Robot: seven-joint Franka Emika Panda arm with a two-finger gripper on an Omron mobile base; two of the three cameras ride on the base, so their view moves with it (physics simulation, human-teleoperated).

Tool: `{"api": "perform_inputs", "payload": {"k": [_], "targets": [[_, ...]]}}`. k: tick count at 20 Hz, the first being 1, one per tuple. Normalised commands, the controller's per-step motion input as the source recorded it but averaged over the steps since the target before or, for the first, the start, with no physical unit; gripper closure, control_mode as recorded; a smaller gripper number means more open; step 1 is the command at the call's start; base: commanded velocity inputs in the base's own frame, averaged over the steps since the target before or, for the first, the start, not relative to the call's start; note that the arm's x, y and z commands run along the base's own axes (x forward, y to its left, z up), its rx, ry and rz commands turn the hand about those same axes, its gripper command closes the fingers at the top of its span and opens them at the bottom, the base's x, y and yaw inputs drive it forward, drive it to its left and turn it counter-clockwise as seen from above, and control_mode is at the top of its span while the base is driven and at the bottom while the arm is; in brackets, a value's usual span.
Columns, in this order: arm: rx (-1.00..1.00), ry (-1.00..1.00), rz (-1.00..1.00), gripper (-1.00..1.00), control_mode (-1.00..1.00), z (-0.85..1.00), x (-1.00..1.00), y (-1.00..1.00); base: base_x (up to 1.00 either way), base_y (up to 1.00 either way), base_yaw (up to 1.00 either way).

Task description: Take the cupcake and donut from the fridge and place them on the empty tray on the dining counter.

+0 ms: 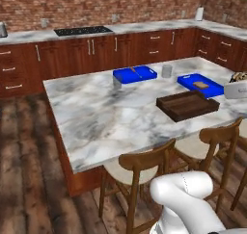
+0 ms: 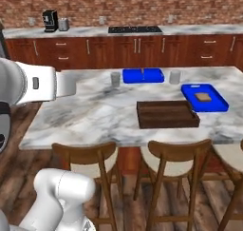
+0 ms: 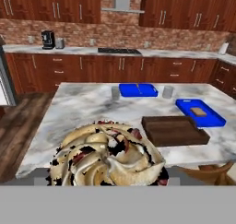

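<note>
The cupcake (image 3: 107,159), brownish with pale swirled icing, looms large at the bottom of the hand view, right where my fingers rise. It hides the fingertips, and my gripper is shut on it. Beyond it lies the marble dining counter (image 3: 87,105) (image 1: 101,117) (image 2: 95,112). The dark brown wooden tray (image 3: 174,131) (image 1: 187,105) (image 2: 167,114) sits empty on the counter, ahead and to the right of the cupcake. My white arm (image 2: 33,82) reaches in from the left, short of the counter's near edge. The donut is out of view. A grey-white upright edge (image 3: 4,80) at far left may be the fridge.
Two flat blue rectangles (image 2: 143,75) (image 2: 204,97) and two grey cups (image 2: 115,79) (image 2: 175,76) stand on the counter behind the tray, spread to its left and right. Wooden stools (image 2: 161,163) line the near edge. The wall counter with a stovetop (image 2: 134,29) runs along the back.
</note>
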Motion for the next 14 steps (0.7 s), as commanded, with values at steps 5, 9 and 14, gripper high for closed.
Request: {"api": "perform_inputs", "payload": {"k": [5,9,14], "targets": [[0.0,0.0,0.0,1.0,1.0,0.0,0.0,0.0,0.0,-1.0,0.06],[0.0,0.0,0.0,1.0,1.0,0.0,0.0,0.0,0.0,-1.0,0.1],[0.0,0.0,0.0,1.0,1.0,0.0,0.0,0.0,0.45,-0.99,0.4]]}}
